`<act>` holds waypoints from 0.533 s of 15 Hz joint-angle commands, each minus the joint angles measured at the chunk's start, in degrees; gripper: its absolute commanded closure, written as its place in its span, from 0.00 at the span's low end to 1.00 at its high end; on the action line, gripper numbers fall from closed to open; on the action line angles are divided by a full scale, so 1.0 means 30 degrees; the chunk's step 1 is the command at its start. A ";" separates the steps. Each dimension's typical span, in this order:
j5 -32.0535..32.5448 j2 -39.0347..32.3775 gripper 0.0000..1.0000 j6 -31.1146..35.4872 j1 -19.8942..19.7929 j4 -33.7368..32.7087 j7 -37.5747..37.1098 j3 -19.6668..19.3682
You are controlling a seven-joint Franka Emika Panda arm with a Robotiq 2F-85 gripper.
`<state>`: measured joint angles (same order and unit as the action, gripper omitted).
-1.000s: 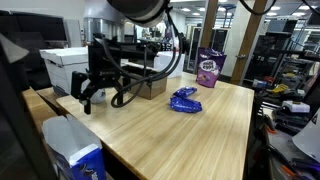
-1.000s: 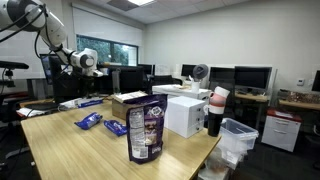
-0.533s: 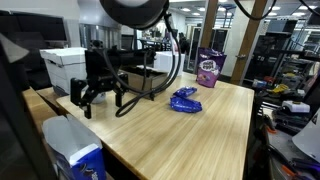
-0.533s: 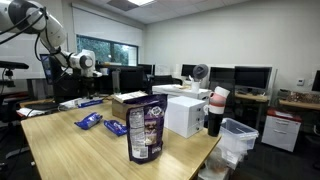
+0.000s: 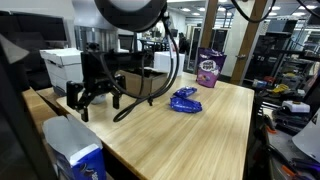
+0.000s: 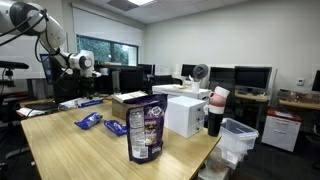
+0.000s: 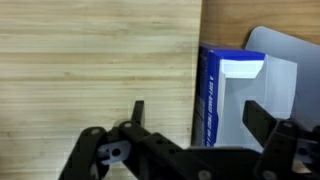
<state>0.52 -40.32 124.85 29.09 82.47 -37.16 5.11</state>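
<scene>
- The gripper (image 5: 100,104), jaws apart and empty, hangs above the edge of the wooden table (image 7: 90,50).
- A blue-and-white box (image 7: 232,88) sits beneath it; a straight descent could clip the box's rim.

gripper (image 7: 197,128): body cut off by the near edge of the wrist view; only the two dark fingertips (image 7: 138,112) show whole; far off in an exterior view (image 6: 84,62), too small to tell the jaws
blue box (image 7: 228,95): near end hidden behind the gripper; side print blurred, unreadable; cut off by the bottom edge in an exterior view (image 5: 80,158)
pale sheet (image 7: 278,55): cut off at right, kind unclear
cardboard box (image 5: 152,86): left part hidden behind the arm (image 5: 100,62)
purple bag (image 6: 145,128): print too small to read
</scene>
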 commanded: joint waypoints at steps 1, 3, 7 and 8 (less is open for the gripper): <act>0.0625 0.0086 0.00 0.0388 0.0308 -0.0078 -0.0477 -0.0107; 0.0704 0.0147 0.00 0.0442 0.0398 -0.0139 -0.0393 -0.0071; 0.0668 -0.0012 0.00 0.0714 0.0630 -0.0400 -0.0346 0.0071; 0.0666 -0.0156 0.00 0.0694 0.0694 -0.0530 -0.0382 0.0069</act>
<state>1.13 -40.33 125.75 30.58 81.23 -37.16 5.18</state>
